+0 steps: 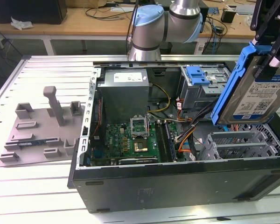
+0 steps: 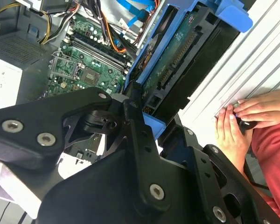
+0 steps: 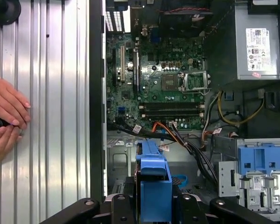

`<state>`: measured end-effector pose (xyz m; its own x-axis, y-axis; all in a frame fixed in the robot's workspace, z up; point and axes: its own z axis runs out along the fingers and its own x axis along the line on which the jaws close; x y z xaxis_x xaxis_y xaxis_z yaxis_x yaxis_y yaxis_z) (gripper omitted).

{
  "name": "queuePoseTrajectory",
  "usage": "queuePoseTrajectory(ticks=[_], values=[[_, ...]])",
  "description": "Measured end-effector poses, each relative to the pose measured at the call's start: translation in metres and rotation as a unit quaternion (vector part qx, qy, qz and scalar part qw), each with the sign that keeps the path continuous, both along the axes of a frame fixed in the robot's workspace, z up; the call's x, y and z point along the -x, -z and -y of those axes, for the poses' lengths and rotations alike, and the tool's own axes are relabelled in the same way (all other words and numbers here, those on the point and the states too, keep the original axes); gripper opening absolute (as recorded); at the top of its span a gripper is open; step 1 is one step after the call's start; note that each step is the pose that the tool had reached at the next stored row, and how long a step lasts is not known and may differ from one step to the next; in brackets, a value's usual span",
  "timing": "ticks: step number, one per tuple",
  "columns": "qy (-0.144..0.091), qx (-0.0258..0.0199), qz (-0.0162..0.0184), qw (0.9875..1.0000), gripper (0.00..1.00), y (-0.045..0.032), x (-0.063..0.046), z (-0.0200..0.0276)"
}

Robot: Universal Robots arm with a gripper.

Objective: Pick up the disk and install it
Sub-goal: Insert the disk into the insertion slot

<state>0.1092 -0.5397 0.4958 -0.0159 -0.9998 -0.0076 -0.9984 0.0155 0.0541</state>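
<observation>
Exterior view, swept from its left. A grey fixture plate [image 1: 42, 126] lies on the ribbed table [image 1: 32, 191], well apart from the tool. Next is the open computer case [image 1: 177, 184], lying on its side. Inside it we see the power supply [image 1: 123, 91] and, nearer the camera, the motherboard [image 1: 130, 140], both well off to one side of the tool. Further right, the fixed drive cage [image 1: 201, 81] with its blue tab sits just beside the held load and lower than it.

At the exterior view's right edge the gripper [image 1: 272, 46] is clamped on the disk [image 1: 259, 93]. Its black fingers [image 1: 268, 23] close on the upper end, over the blue carrier. The disk is in the air, clear of the case. Its long axis runs steeply down from the tool, slightly tilted, with the label face toward the exterior camera.

Key relation: the slotted metal bay [image 1: 242, 144] lies below the disk's free end and apart from it. We judge the disk picked up but not seated.

In the first wrist view the disk [image 3: 154, 179] shows edge-on, pointing straight away from the gripper [image 3: 154, 207] toward the case's drive corner. In the second wrist view the gripper [image 2: 147, 119] holds the disk [image 2: 177, 60] at its near end. A person's hands [image 3: 7, 114] rest on the table outside the case wall, well to the tool's side.
</observation>
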Motion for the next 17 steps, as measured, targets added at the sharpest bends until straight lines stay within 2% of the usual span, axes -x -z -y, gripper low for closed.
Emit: queuePoseTrajectory(ticks=[9,17], values=[[0.001,-0.0001,0.0,1.0,0.37,0.0,-0.001,0.0002],[0.001,-0.0008,0.0,1.0,0.37,0.0007,-0.012,0.0002]])
